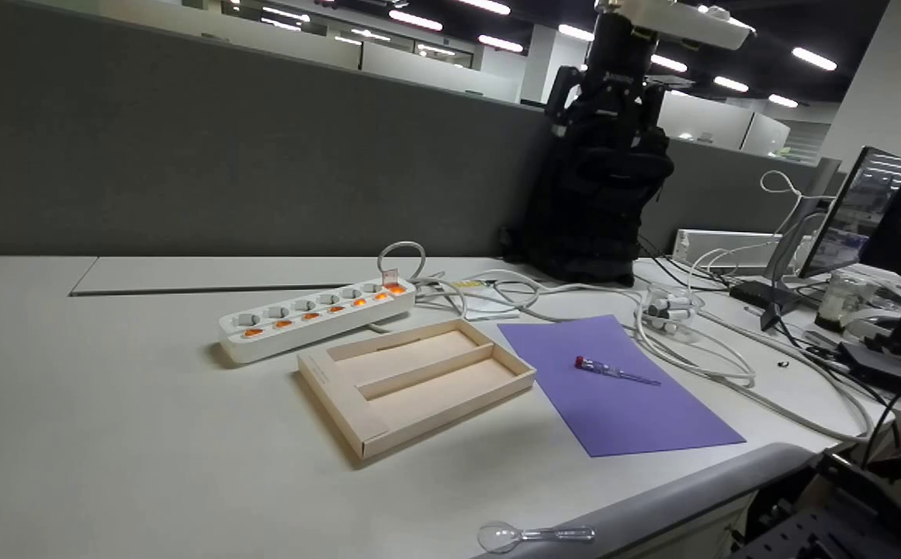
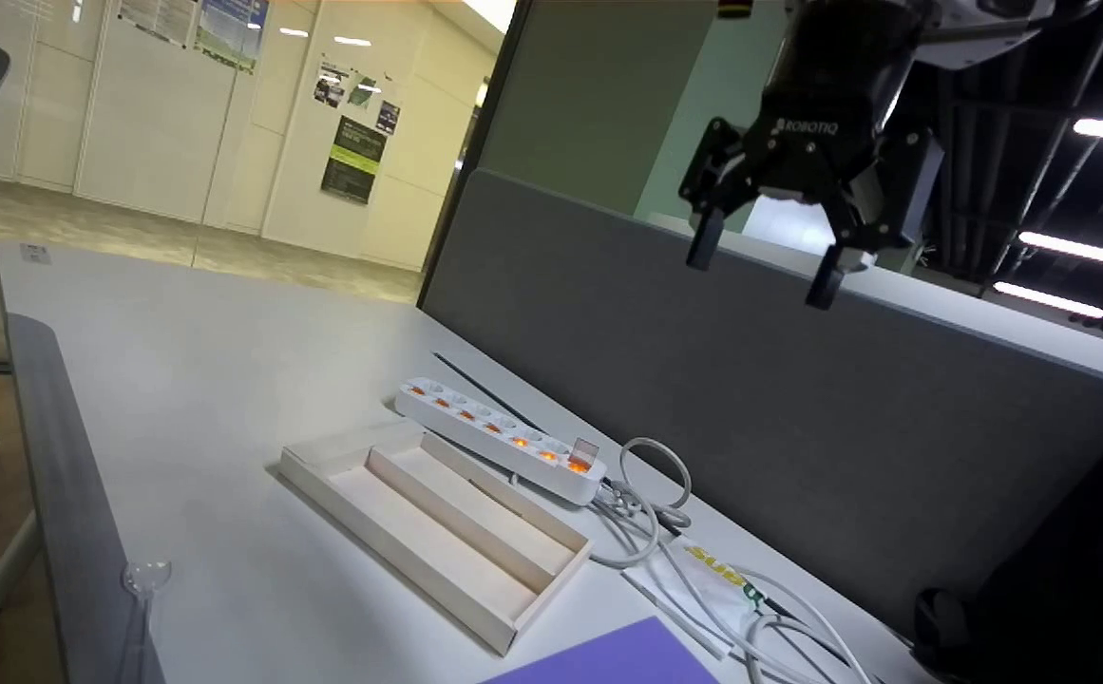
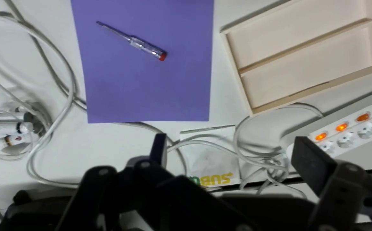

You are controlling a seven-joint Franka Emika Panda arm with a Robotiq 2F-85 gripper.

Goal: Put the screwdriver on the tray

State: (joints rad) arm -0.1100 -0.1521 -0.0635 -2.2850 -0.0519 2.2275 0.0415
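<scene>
Lettering "ROBOTIQ" (image 2: 809,127) legible in white on the black body of the Robotiq gripper (image 2: 765,259), in an exterior view. White printed sheet (image 3: 208,163) on the desk (image 1: 147,435): yellow "SUB" readable, then green lettering only partly visible; print stands upside down in the wrist view. Wall posters (image 2: 354,160): text too small to read. White cylinders (image 3: 4,128) at the edge of the wrist view: labels likewise illegible.

Gripper state: released. The two fingers (image 2: 705,240) stand wide apart, high above the desk.

Clear-handled screwdriver (image 3: 145,47), red cap at the handle end: lies flat on the purple sheet (image 3: 147,96), well below the gripper and well apart from both fingers. In the wrist view it sits beyond the fingertips, toward the top, left of the gap between them; handle end nearer the fingers, blade tip pointing up and left.

Beige divided tray (image 1: 341,396): on the desk, just beside the purple sheet but not touching it. Screwdriver is outside the tray. White power strip (image 1: 314,335), some orange switches glowing, lies near one long side of the tray.
</scene>
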